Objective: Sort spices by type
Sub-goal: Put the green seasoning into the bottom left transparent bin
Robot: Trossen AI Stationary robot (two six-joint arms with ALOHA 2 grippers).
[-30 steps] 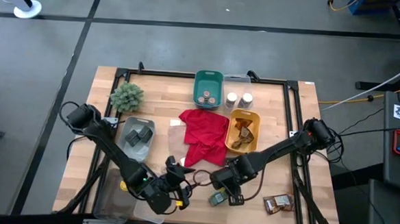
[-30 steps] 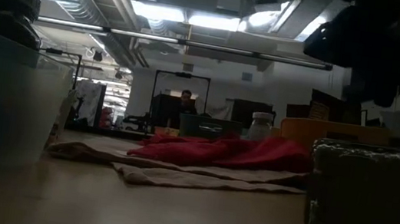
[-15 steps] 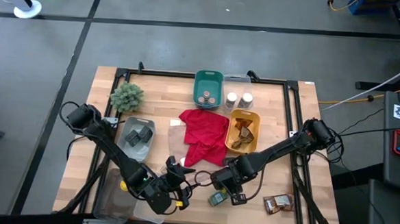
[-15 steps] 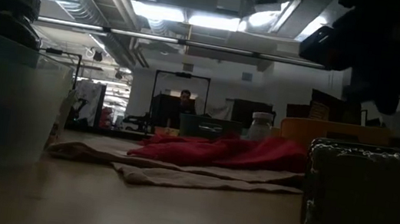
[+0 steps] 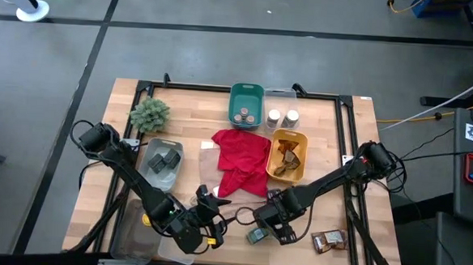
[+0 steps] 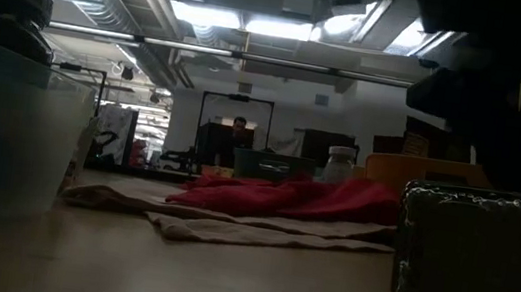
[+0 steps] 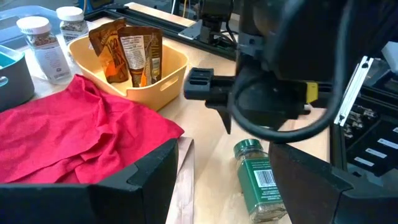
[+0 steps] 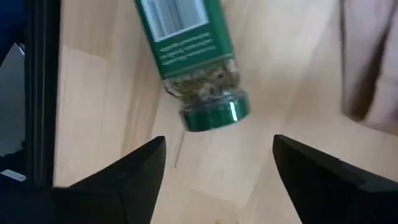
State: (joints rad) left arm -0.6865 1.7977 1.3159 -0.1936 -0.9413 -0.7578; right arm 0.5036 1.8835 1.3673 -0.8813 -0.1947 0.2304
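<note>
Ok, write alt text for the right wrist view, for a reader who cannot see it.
A green-lidded spice jar with a green label lies on its side on the wooden table, untouched. The right gripper hangs just above it, its two dark fingers spread wide apart to either side of the lid end.

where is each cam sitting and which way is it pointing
High view: overhead, straight down on the table; both arms show.
Low view: at tabletop height, level across the red cloth into the room.
Left wrist view: past its own dark fingers at the green-lidded jar.
Right wrist view: open right gripper over that jar.
Shared: the jar lies on its side in both wrist views.
</note>
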